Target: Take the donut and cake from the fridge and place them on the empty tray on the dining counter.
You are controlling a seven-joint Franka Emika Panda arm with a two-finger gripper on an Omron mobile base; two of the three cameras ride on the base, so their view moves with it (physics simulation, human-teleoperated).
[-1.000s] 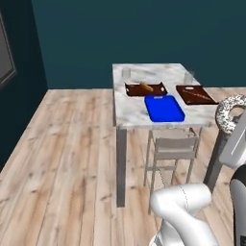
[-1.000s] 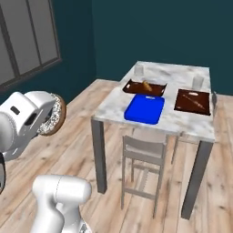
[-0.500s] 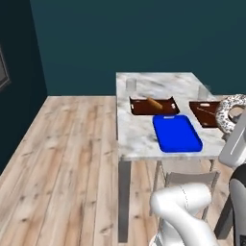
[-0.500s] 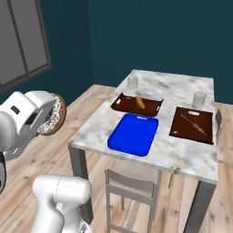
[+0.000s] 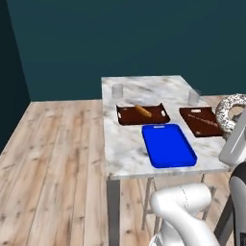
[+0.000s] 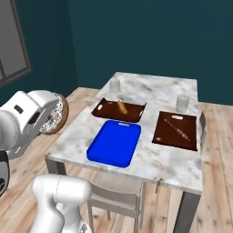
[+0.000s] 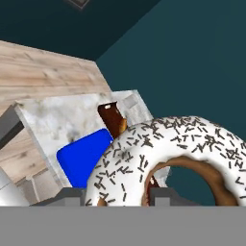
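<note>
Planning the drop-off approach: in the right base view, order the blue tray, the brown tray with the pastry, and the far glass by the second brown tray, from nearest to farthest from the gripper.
Gripper holds the donut, at the counter's left.
1. Blue tray, near edge, closest.
2. Brown tray with the pastry, behind the blue one.
3. Far glass, toward the right end.
</note>
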